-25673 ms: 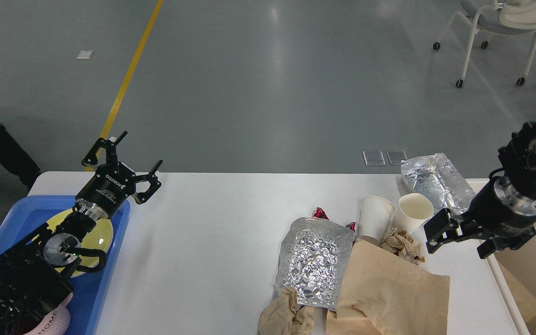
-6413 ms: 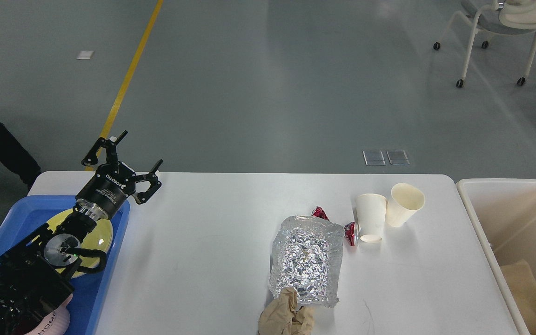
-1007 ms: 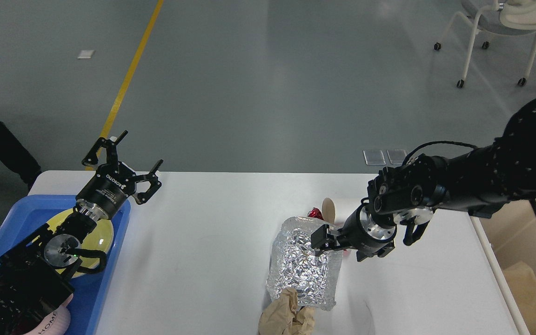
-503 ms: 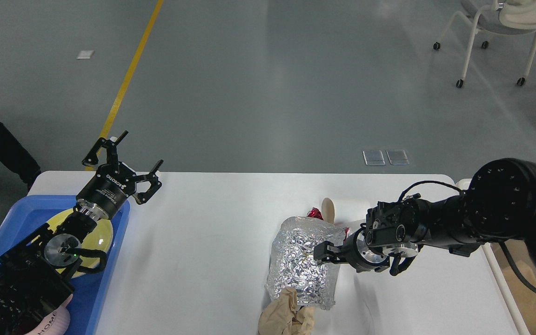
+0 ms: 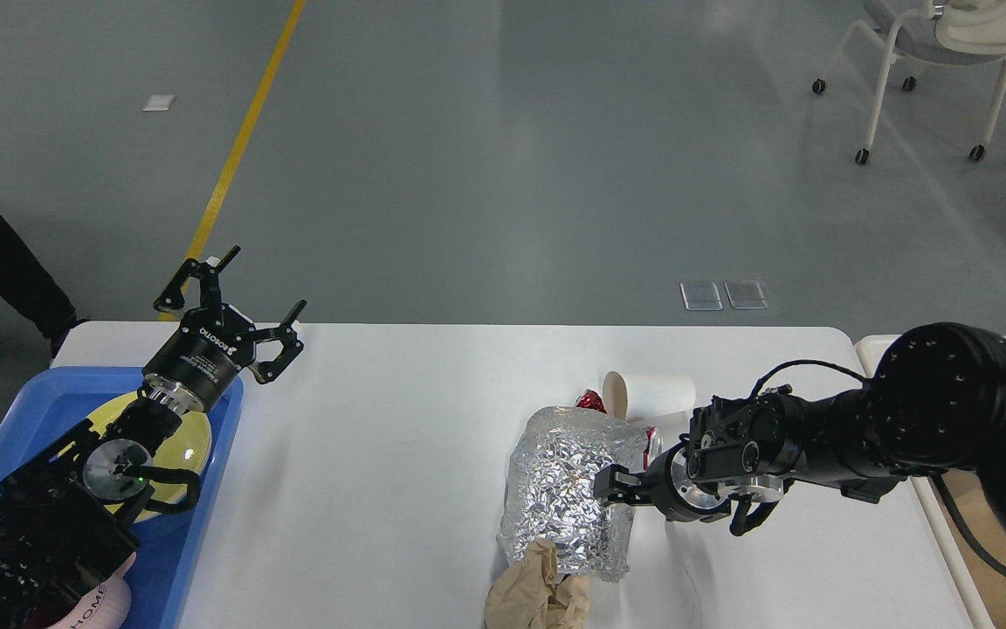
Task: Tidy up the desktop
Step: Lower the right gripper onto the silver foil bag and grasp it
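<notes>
The white desktop (image 5: 381, 454) holds a crinkled silver foil bag (image 5: 566, 494) lying flat, with crumpled brown paper (image 5: 536, 596) at its near end. A white paper cup (image 5: 650, 395) lies on its side behind the bag, next to red wrapper bits (image 5: 590, 400). My right gripper (image 5: 615, 487) reaches in low from the right, and its dark fingers sit at the bag's right edge. Whether they pinch the foil cannot be made out. My left gripper (image 5: 241, 301) hangs open and empty above the far corner of the blue tray (image 5: 40, 393).
A yellow plate (image 5: 193, 441) lies in the blue tray under my left arm, with a pink item (image 5: 106, 603) at the tray's near end. A beige bin (image 5: 871, 347) stands off the table's right end, mostly hidden by my right arm. A wheeled chair (image 5: 931, 35) stands far back right.
My right arm has dropped lower and its gripper has come down to the foil bag's right edge. The tipped cup shows more now. The left arm has not moved.
</notes>
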{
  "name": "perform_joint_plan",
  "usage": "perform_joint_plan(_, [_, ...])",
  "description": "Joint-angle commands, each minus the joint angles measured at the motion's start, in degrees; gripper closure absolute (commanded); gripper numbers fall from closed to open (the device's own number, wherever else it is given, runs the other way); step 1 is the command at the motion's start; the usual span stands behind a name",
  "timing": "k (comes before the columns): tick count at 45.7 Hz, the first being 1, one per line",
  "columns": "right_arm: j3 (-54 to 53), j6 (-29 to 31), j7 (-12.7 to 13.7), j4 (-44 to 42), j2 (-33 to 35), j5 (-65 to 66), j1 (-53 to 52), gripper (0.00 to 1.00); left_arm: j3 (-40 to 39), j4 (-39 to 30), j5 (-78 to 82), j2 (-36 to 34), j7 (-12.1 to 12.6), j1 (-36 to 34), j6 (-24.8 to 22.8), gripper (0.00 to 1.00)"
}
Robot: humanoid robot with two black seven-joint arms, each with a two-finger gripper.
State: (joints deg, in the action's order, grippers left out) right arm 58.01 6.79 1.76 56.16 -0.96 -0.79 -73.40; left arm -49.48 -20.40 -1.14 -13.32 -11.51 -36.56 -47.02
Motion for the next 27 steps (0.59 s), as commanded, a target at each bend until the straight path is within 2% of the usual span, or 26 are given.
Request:
perform_joint_plan(1, [0.00,-0.29,0.00,0.00,0.00,0.18,0.10,0.61,0.00,0.01,0.00,-0.04,0.00,-0.01,0.00,0.00])
perform_joint_plan(4, [0.00,-0.29,-0.09,0.00,0.00,0.18,0.18,0.69,0.00,0.01,0.00,0.04,0.09,-0.01,0.00,0.00])
perform_joint_plan(7, [0.00,-0.29,-0.09,0.00,0.00,0.27,0.45,0.72,0.00,0.01,0.00,0.04,0.00,-0.01,0.00,0.00])
perform_joint_plan(8, [0.00,-0.29,-0.09,0.00,0.00,0.27,0.45,0.79,0.00,0.01,0.00,-0.04,0.00,-0.01,0.00,0.00])
perform_joint_plan(14, [0.00,-0.29,-0.09,0.18,0.00,0.27,0.19,1.00,0.00,0.01,0.00,-0.04,0.00,-0.01,0.00,0.00])
perform_joint_plan(22, [-0.09,0.59,-0.18,1.76,1.14,0.09,-1.48,1.00,0.00,0.01,0.00,-0.04,0.09,-0.01,0.00,0.00])
perform_joint_plan(27, [0.70,1.03,-0.27,5.88,5.61,0.18,-7.45,1.00,-0.09,0.01,0.00,0.04,0.00,-0.01,0.00,0.00])
